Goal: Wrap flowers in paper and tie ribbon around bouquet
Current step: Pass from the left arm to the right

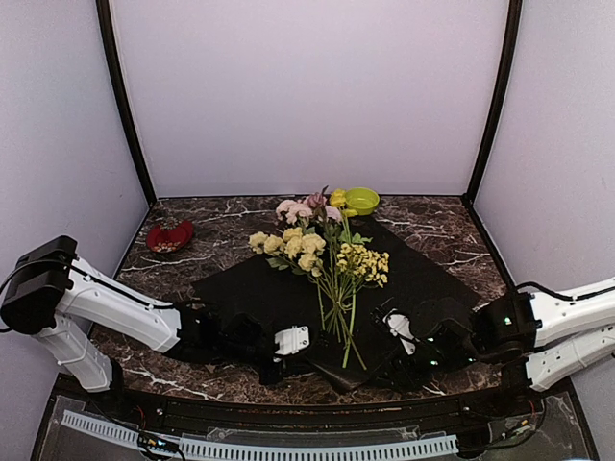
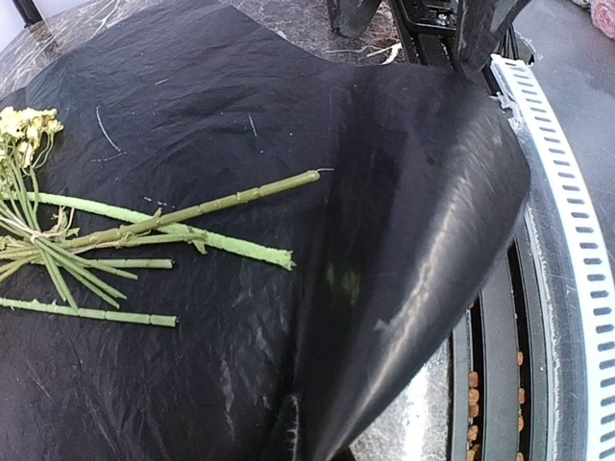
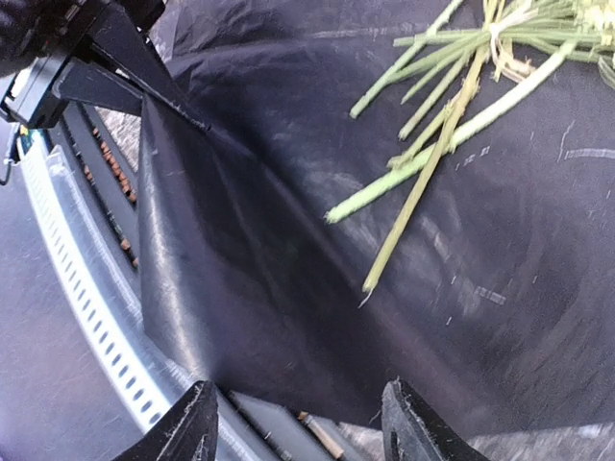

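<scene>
The black paper (image 1: 259,288) lies spread on the marbled table (image 1: 432,226). The flowers (image 1: 322,250) rest across it, blooms toward the back and green stems (image 2: 144,226) pointing at the near edge. My left gripper (image 1: 288,344) is shut on the paper's near corner (image 2: 293,447) and holds it up in a glossy fold (image 2: 432,221) beside the stem ends. My right gripper (image 1: 392,336) is open and low at the near edge. Its fingers (image 3: 202,427) straddle the paper's edge (image 3: 288,384) without touching it. Neither a ribbon nor a wrapped bouquet is in view.
A red dish (image 1: 170,236) sits at the back left and a green bowl (image 1: 362,200) behind the blooms. A perforated white rail (image 2: 577,240) runs along the table's near edge, in front of both grippers.
</scene>
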{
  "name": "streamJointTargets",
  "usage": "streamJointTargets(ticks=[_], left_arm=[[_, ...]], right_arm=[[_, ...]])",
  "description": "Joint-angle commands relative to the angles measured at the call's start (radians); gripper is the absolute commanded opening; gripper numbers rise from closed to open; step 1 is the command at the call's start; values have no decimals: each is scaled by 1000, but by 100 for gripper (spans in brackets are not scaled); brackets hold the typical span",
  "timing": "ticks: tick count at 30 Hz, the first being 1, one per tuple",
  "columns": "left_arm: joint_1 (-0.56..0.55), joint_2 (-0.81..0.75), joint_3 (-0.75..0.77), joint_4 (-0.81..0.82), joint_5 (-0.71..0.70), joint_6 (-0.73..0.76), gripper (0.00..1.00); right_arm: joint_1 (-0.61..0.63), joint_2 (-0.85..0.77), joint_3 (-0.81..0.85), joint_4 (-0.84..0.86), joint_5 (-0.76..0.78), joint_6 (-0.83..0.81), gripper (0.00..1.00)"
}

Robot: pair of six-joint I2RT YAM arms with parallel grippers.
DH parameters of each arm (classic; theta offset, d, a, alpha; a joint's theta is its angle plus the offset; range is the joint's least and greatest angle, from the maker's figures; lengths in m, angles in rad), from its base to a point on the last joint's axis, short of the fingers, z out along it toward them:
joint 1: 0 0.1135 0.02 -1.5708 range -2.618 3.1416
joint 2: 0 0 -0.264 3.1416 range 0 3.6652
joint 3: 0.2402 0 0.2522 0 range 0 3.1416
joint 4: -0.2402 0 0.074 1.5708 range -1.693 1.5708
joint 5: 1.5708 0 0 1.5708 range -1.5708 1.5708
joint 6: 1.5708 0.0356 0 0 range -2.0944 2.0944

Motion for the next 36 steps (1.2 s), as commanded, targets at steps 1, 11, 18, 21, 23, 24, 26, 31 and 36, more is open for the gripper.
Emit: streamJointTargets(ticks=[1,11,18,21,23,24,26,31,36], left_arm=[[14,-23,-17,13,36,-16,0],[28,0,-11,19,65,-15,0],[30,3,3,7,77,-8,0],[30,3,4,1,77,-5,0],[31,5,8,-5,83,-5,0],[32,6,9,-7,86,-5,0],[31,3,9,-14,90,-7,0],[31,-7,1,-14,97,-7,0],[31,-12,-2,-13,105,-6,0]], right_arm=[[29,-17,-69,159,116,-87,59],[104,2,-92,128,79,-108,61],[135,-1,-108,138,172,-119,61],[131,30,-82,141,264,-159,63],[130,37,-75,167,279,-193,61],[130,42,-72,177,279,-205,59],[130,55,-63,181,281,-218,54],[130,49,-65,191,270,-228,25],[130,31,-73,198,258,-243,5]])
